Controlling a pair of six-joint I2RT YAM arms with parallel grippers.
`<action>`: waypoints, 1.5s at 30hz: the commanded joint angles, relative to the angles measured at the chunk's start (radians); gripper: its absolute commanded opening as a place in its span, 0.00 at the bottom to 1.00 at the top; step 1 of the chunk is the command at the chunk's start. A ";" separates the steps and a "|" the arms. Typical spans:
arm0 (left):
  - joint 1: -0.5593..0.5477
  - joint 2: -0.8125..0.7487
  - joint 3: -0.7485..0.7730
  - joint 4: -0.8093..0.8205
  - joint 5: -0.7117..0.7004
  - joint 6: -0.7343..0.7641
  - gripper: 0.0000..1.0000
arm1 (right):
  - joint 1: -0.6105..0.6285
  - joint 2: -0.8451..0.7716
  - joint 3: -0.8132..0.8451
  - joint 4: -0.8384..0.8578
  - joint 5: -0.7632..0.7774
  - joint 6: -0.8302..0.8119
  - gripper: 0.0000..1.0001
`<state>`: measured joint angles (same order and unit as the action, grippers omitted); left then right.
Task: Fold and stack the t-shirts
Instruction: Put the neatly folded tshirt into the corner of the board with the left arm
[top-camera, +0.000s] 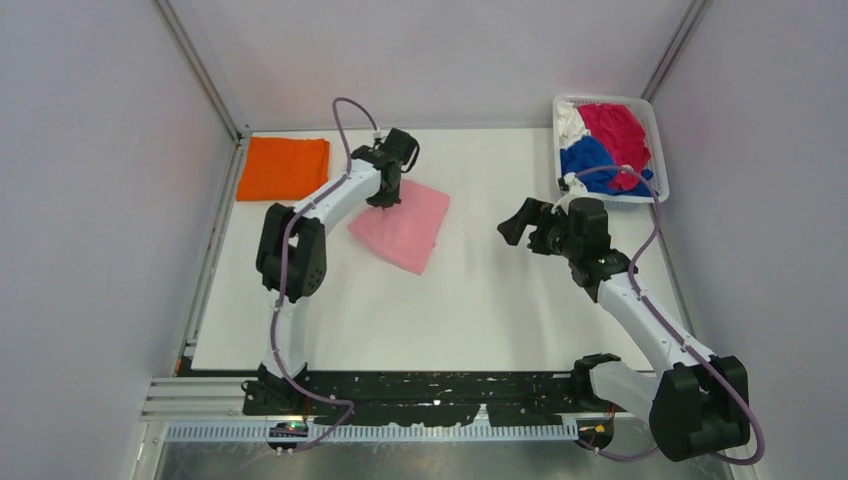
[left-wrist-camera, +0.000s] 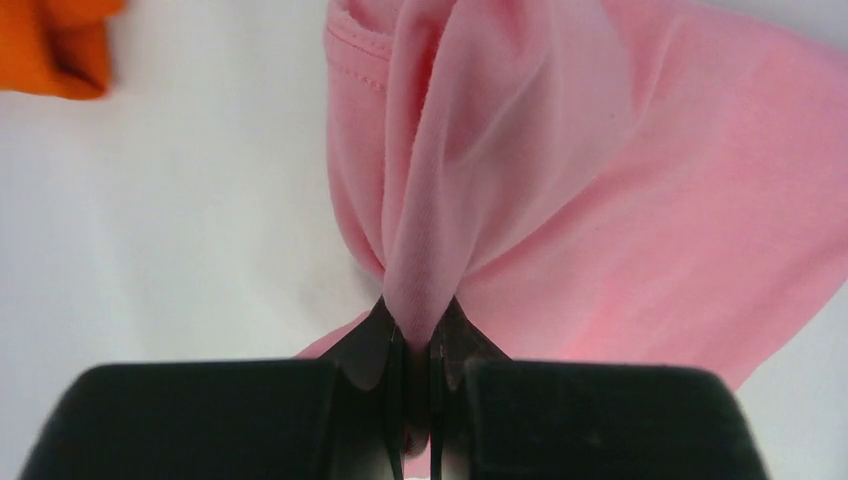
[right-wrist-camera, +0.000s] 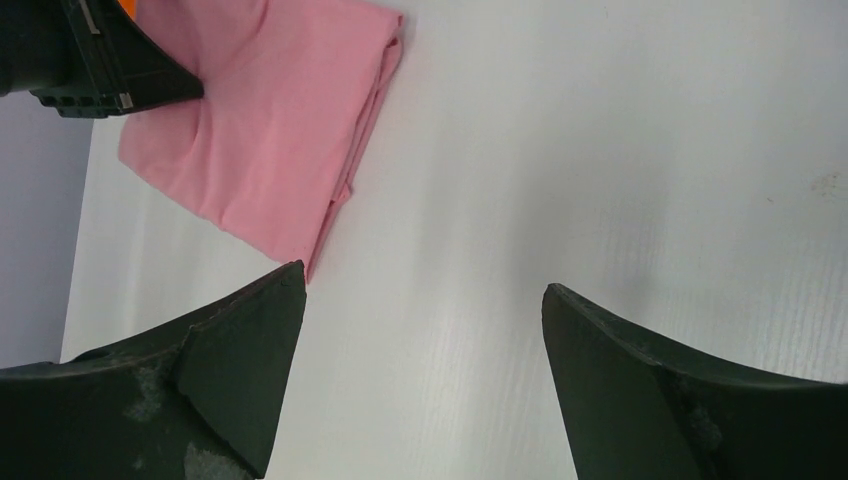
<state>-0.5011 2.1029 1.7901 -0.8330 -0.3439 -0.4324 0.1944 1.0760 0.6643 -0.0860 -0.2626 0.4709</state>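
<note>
Pink shirt (top-camera: 405, 228): folded, lying left of centre on desk (top-camera: 500, 310), toward far edge. Soft, light, limp; likely to sag unless taken at a folded edge. Left gripper (left-wrist-camera: 418, 335) clamped on a bunched ridge of it. Right gripper (right-wrist-camera: 420, 290) wide, empty.

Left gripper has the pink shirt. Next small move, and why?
Probably lift the left gripper a little: it is shut on a pinch of the folded pink shirt, and the folded orange shirt at far left looks like the stack.
</note>
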 joint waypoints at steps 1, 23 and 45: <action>0.048 0.003 0.090 -0.033 -0.286 0.110 0.00 | 0.002 -0.047 -0.019 0.053 0.032 -0.025 0.95; 0.268 0.126 0.428 0.181 -0.337 0.506 0.00 | 0.003 -0.058 -0.063 0.168 0.093 -0.043 0.95; 0.338 0.092 0.537 0.174 -0.248 0.518 0.00 | 0.002 -0.067 -0.056 0.128 0.101 -0.036 0.96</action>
<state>-0.1936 2.2429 2.2795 -0.7010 -0.6109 0.0895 0.1944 1.0382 0.5961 0.0284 -0.1749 0.4461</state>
